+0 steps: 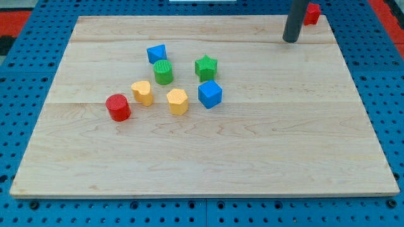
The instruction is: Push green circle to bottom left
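The green circle (pixel 163 72) stands upright on the wooden board (pixel 252 151), left of centre in the upper half. My tip (pixel 290 40) is near the view's top right, far to the right of and above the green circle, touching no block. A blue triangle (pixel 156 53) sits just above the green circle. A green star (pixel 206 66) lies to its right.
A blue cube (pixel 209 94), a yellow hexagon (pixel 178 101), a yellow heart-shaped block (pixel 142 92) and a red cylinder (pixel 118 107) lie below the green circle. A red block (pixel 311 13) sits at the board's top right corner, behind the rod.
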Motion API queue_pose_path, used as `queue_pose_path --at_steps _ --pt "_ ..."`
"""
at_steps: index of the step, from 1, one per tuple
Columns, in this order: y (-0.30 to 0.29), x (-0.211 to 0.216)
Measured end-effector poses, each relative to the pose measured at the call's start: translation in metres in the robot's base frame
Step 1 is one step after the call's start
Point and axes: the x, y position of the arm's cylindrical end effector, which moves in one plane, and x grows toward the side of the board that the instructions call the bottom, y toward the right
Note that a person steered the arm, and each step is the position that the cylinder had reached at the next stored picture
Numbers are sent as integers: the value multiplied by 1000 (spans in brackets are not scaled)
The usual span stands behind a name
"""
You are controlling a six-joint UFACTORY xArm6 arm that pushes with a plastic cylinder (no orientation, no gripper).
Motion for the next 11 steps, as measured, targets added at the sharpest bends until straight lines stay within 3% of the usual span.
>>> queue_pose_path --at_steps 2,4,8,11 --pt "-73 30" --pt "-190 75" --pt "-336 90" --pt "-362 140"
